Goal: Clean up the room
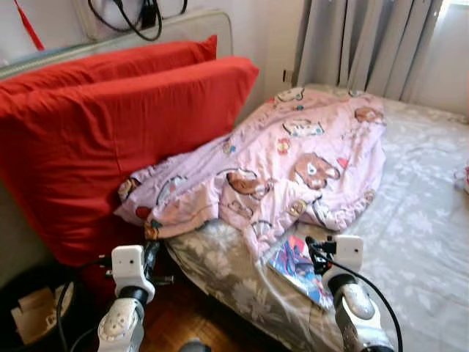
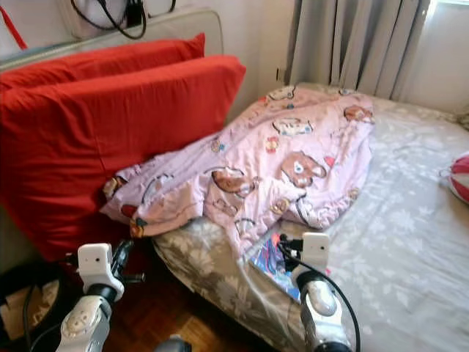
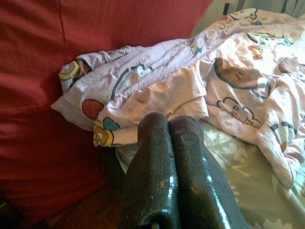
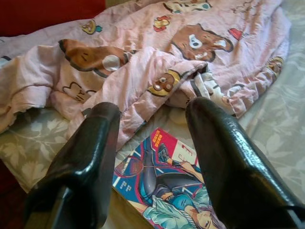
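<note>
I stand at the corner of a bed (image 1: 425, 220) spread with a grey floral sheet. Grey curtains (image 1: 366, 44) hang behind it, daylight glowing at their right edge. The wall (image 1: 264, 37) is pale, black cables (image 1: 139, 15) dangling on it. Beneath me lies dark wooden parquet floor (image 1: 183, 312).

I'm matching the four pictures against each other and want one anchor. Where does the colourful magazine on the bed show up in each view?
Left eye view: the magazine lies low and right of centre, at the bed's near edge, by the right gripper.
Right eye view: low centre.
Left wrist view: not in it.
Right wrist view: between the open fingers.
Shared landmark: the pink bear-print blanket, whose edge lies just beyond it.
</note>
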### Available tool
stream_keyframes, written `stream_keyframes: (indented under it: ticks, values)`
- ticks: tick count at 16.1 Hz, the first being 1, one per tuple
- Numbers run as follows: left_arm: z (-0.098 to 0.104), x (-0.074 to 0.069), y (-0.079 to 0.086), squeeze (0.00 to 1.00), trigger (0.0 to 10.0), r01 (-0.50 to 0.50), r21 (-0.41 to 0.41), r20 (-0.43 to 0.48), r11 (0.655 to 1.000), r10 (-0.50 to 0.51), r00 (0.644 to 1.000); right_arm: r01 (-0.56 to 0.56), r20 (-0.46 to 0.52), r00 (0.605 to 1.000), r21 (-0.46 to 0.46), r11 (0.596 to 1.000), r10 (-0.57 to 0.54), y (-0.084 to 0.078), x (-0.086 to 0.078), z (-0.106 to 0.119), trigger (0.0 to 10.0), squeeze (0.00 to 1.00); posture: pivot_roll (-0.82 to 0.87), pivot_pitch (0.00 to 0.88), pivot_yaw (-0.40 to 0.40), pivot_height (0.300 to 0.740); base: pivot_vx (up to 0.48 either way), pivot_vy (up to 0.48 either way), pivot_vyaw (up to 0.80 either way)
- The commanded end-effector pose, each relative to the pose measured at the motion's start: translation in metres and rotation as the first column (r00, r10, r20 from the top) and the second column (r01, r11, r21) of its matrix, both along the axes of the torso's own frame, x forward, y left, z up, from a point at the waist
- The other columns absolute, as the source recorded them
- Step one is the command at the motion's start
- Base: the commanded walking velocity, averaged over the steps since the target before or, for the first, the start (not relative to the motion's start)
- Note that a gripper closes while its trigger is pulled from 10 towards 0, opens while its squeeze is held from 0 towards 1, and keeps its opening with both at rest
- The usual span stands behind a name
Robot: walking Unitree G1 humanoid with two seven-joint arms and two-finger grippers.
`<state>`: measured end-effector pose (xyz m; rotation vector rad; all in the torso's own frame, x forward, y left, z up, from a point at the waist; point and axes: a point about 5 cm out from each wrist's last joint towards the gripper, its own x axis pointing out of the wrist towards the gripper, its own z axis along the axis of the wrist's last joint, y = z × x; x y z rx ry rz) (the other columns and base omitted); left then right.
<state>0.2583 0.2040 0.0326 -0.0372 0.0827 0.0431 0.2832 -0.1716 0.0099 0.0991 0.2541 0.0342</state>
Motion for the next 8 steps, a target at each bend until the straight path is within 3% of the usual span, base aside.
stream_keyframes:
  ticks: [1, 8]
  values:
    - [0.0031, 0.0033, 0.0015, 0.0, 10.0, -0.002, 0.004, 0.007, 1.0, 0.002, 1.0, -0.017, -0.001, 1.0, 0.001, 1.0, 0.017, 0.0049, 0.0033, 0.0019, 10.0, 0.0, 0.06, 0.0, 0.025, 0.667, 0.0, 0.0, 0.0]
    - [0.0031, 0.0024, 0.0006, 0.0, 10.0, 0.003, 0.004, 0.004, 1.0, -0.003, 1.0, -0.027, 0.008, 1.0, 0.004, 1.0, 0.027, 0.0077, 0.0026, 0.0024, 10.0, 0.0, 0.06, 0.0, 0.026, 0.647, 0.0, 0.0, 0.0]
